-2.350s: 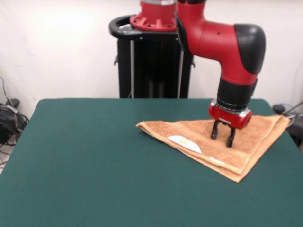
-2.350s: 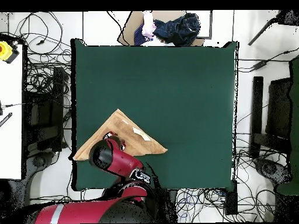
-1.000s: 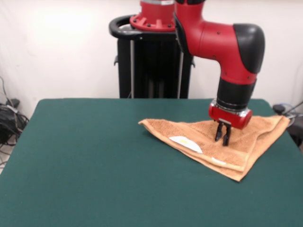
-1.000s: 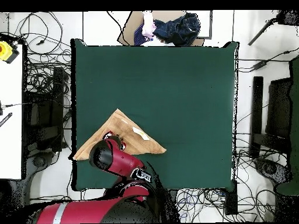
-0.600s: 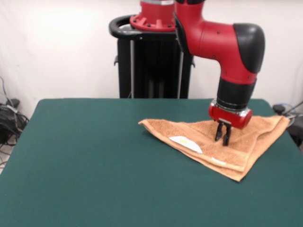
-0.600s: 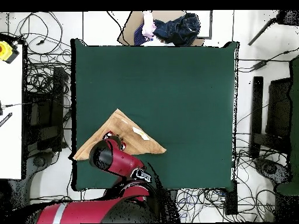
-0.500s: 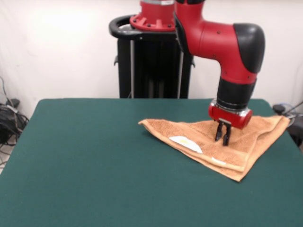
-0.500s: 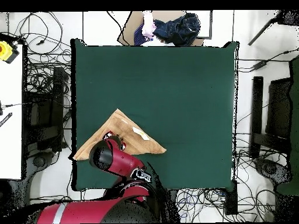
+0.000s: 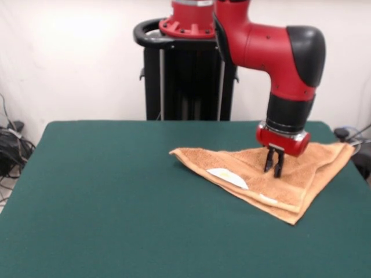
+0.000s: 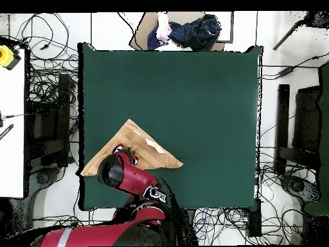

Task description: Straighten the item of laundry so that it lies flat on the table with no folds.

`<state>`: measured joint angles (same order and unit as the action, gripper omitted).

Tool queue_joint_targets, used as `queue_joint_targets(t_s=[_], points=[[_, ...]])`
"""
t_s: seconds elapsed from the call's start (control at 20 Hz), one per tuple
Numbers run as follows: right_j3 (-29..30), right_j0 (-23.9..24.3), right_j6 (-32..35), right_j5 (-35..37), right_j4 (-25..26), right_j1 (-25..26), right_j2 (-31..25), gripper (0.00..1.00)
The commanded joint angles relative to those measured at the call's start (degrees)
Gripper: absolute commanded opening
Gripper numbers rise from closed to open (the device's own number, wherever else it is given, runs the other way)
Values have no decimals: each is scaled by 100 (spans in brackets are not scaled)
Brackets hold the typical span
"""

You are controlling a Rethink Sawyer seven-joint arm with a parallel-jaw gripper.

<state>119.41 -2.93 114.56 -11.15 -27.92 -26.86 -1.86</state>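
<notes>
Front view: towel [image 9: 290, 174] lies folded into a triangle at right of the table [image 9: 104, 197], white label [image 9: 227, 177] up. The gripper [image 9: 274, 168] has its fingers pinched narrow on the top layer; best to lift gently and peel that layer open. It sits slightly higher than before. Overhead view: towel [image 10: 138, 145] at lower left, the arm covering the gripper; little else has changed.

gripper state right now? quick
Gripper: jaws shut on the towel, pinching its top layer near the middle of the folded triangle.
</notes>
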Motion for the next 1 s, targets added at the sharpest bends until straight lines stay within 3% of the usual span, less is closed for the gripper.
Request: queue_joint_targets(t_s=[0.05, 1.0], points=[[-169, 8, 1362, 473, -348, -398, -339, 0], [-247, -384, 1192, 1439, -474, -957, 351, 0]])
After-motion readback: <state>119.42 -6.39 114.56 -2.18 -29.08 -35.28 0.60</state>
